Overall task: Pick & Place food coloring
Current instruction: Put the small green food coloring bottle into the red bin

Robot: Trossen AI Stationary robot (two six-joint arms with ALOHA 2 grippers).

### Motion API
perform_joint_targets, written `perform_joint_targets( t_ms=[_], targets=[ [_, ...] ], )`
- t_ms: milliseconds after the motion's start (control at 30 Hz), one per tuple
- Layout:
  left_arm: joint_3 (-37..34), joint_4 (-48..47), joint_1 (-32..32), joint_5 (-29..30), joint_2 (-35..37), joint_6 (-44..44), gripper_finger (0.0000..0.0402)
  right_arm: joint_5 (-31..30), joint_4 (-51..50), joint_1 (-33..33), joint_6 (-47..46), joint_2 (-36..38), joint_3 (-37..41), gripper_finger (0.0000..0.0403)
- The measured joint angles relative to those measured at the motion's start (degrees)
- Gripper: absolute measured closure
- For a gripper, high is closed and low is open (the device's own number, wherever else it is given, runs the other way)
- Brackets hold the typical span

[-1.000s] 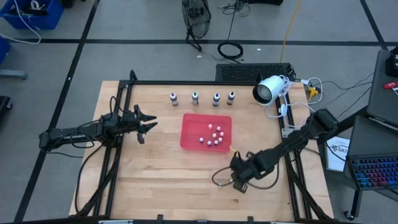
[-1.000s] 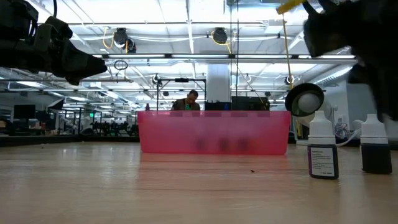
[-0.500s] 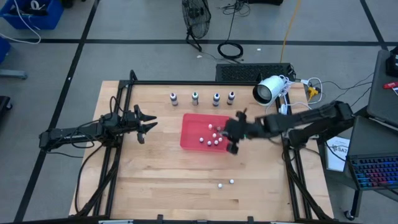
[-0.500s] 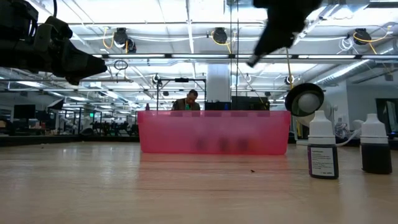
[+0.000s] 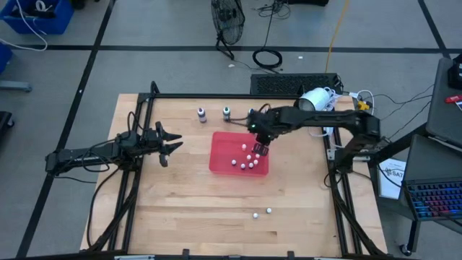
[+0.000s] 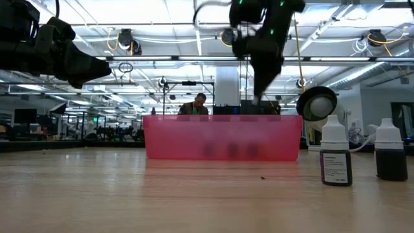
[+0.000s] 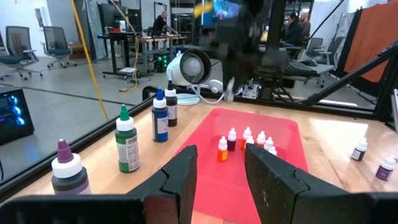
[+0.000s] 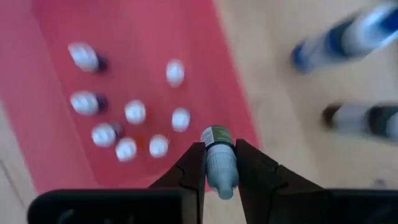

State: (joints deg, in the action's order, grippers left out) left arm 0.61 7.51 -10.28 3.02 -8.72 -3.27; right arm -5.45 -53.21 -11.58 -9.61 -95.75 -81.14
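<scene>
My right gripper (image 5: 260,148) hangs over the far right part of the red tray (image 5: 222,160), shut on a small food coloring bottle (image 8: 218,155) with a green-labelled end. Several small white-capped bottles (image 7: 231,139) stand in the tray (image 7: 283,171). Two more (image 5: 263,212) stand on the table near the front edge. Bigger bottles (image 5: 201,112) stand in a row along the far side; the arm hides part of that row. My left gripper (image 7: 221,177) waits open at the table's left, pointing level toward the tray. My right gripper pinches the small bottle's pale part (image 8: 220,169) between its two fingers. The fingers (image 8: 252,165) come from above, slanting down. The green-labelled end (image 8: 216,135) sticks out past the fingertips. The bottle is lifted clear above the tray (image 8: 143,37).
A white round camera (image 5: 310,103) with cables sits at the far right corner. The purple (image 7: 65,171), green (image 7: 126,146) and blue (image 7: 160,118) bottles stand between tray and far edge. Black frame rails run along the table's left and right sides.
My right gripper has swung from the table's near right part, beside the two loose small bottles, up and toward the far edge until it hangs over the tray. It has turned on the way and stayed shut on the small bottle, now lifted clear.
</scene>
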Motion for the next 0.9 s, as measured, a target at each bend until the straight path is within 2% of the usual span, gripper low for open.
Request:
perform_joint_targets(
  t_ms=[200, 400, 767, 900],
  targets=[
    [0.0, 0.0, 0.0, 0.0, 0.0, 0.0, 0.0265, -0.2, 0.2, 0.1, 0.2, -7.8, 0.0, 0.0349],
    [0.0, 0.0, 0.0, 0.0, 0.0, 0.0, 0.0265, -0.3, 0.1, 0.0, 1.0, -12.5, 0.0, 0.0349],
    [0.0, 0.0, 0.0, 0.0, 0.0, 0.0, 0.0265, -0.2, 1.0, 0.0, 1.8, -14.9, 0.0, 0.0349],
    [0.0, 0.0, 0.0, 0.0, 0.0, 0.0, 0.0265, -0.3, 1.5, 0.0, 0.4, -14.5, 0.0, 0.0317]
  ],
)
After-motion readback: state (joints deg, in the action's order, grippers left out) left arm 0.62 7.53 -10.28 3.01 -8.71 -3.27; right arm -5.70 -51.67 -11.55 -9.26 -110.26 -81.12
